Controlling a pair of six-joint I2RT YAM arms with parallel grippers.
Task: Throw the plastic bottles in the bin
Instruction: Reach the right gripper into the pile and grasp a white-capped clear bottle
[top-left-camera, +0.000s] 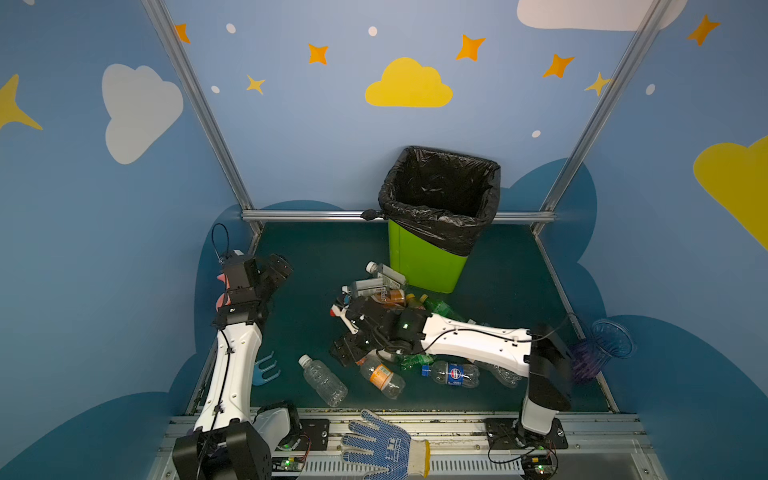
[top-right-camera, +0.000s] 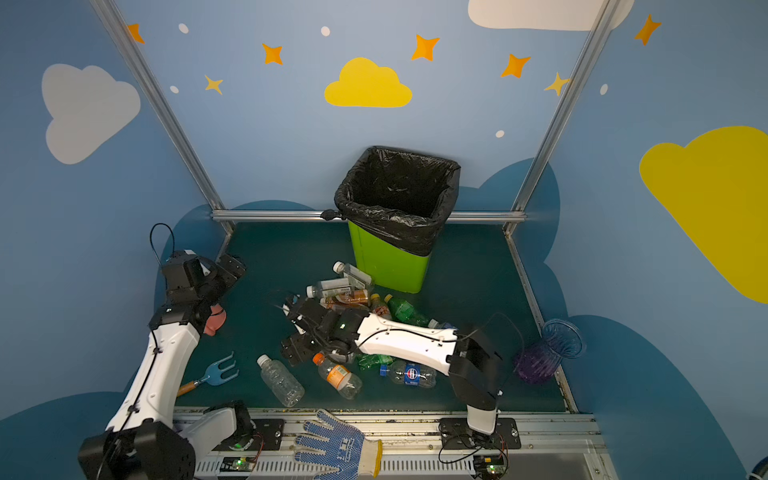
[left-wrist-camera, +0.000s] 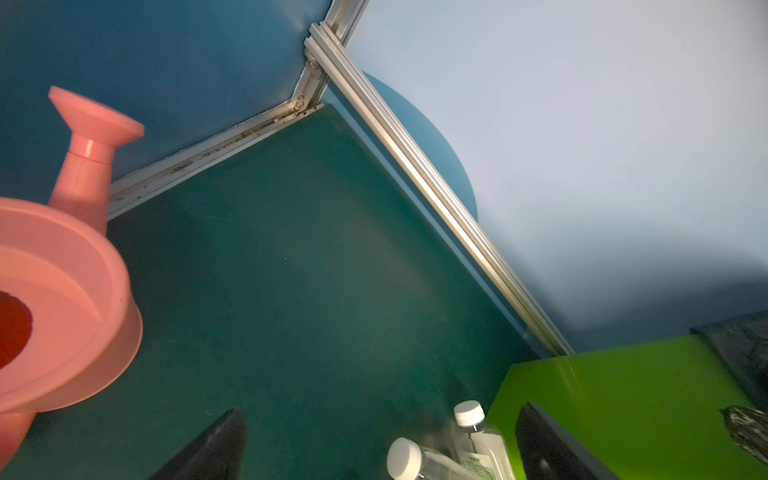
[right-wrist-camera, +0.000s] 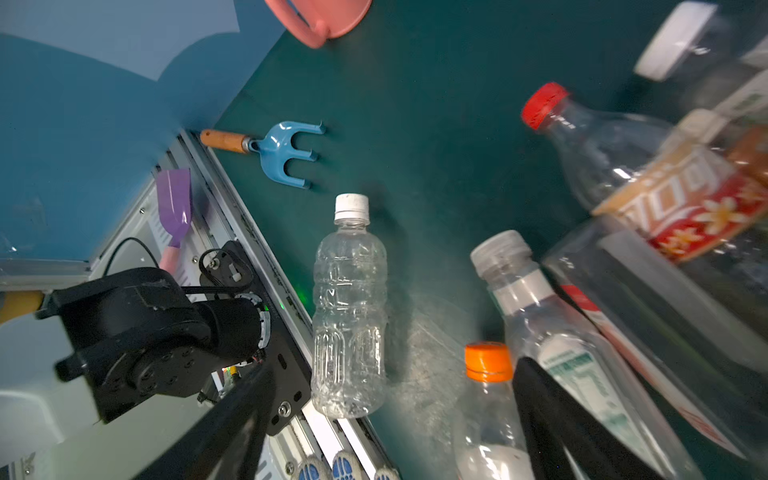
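Observation:
The green bin (top-left-camera: 424, 266) (top-right-camera: 386, 266) with its black bag stands at the back. Plastic bottles lie in a heap (top-left-camera: 382, 286) in front of it. Nearer lie a clear white-capped bottle (top-left-camera: 323, 380) (right-wrist-camera: 349, 307), an orange-labelled one (top-left-camera: 382, 375) and a blue-labelled one (top-left-camera: 453, 372). My right gripper (top-left-camera: 343, 332) (right-wrist-camera: 395, 365) hangs low over the heap's left side, jaws wide. The orange-capped bottle's neck (right-wrist-camera: 488, 361) lies between them, beside one finger. My left gripper (top-left-camera: 266, 270) (left-wrist-camera: 378, 453) is open over bare floor at the far left; two white-capped bottles (left-wrist-camera: 469, 413) show past it.
A pink watering can (left-wrist-camera: 62, 291) (top-right-camera: 216, 320) stands under the left arm. A blue hand rake (top-left-camera: 266, 368) (right-wrist-camera: 286, 153) lies at the front left. A purple-blue vase (top-left-camera: 602, 349) lies at the right wall, and a dotted glove (top-left-camera: 382, 449) on the front rail.

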